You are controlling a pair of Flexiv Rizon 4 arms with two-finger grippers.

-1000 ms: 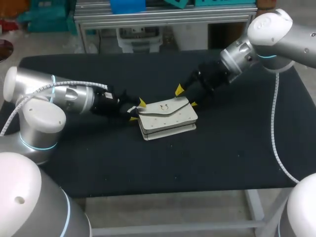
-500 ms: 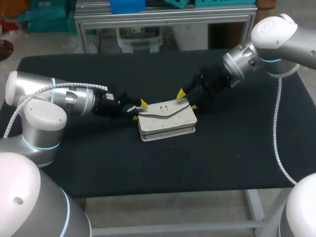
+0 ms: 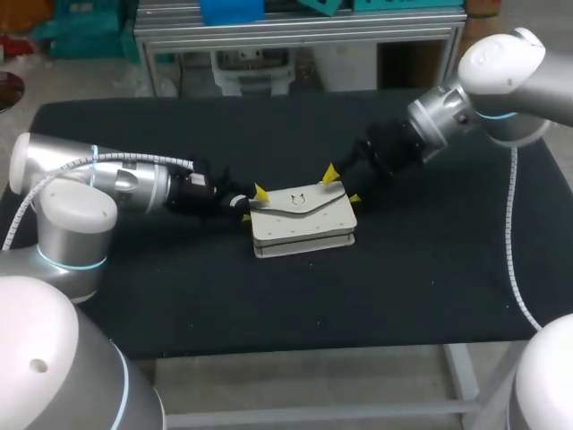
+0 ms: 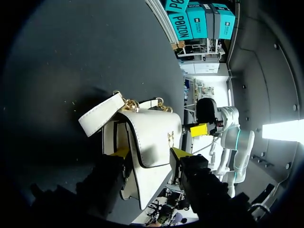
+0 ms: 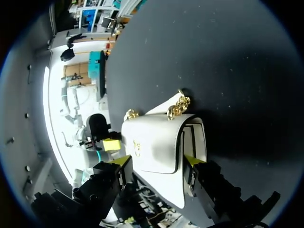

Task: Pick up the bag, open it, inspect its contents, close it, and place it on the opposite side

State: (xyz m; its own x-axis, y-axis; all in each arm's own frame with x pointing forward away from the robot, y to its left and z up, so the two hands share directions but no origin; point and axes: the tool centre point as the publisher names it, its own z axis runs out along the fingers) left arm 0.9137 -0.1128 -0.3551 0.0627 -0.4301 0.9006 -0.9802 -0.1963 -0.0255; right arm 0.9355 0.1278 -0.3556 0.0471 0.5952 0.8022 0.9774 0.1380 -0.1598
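Observation:
A cream flap bag (image 3: 303, 220) with a gold clasp and gold chain lies flat in the middle of the black table. My left gripper (image 3: 252, 203) is at its left end and is part closed around the bag. In the left wrist view the bag (image 4: 147, 137) fills the gap of the left gripper (image 4: 150, 153), with a yellow tip on either side of it. A white strap tab (image 4: 100, 114) sticks out ahead. My right gripper (image 3: 341, 185) holds the bag's far right corner. In the right wrist view the right gripper (image 5: 158, 160) has the bag (image 5: 159, 142) squeezed between its tips.
The black table top (image 3: 430, 269) stretches wide on both sides of the bag, with bare cloth towards the front edge and the right edge. No other objects lie on it.
Both grippers have narrowed onto the bag's ends. The right arm has shifted slightly to the right, and the bag has barely moved on the cloth.

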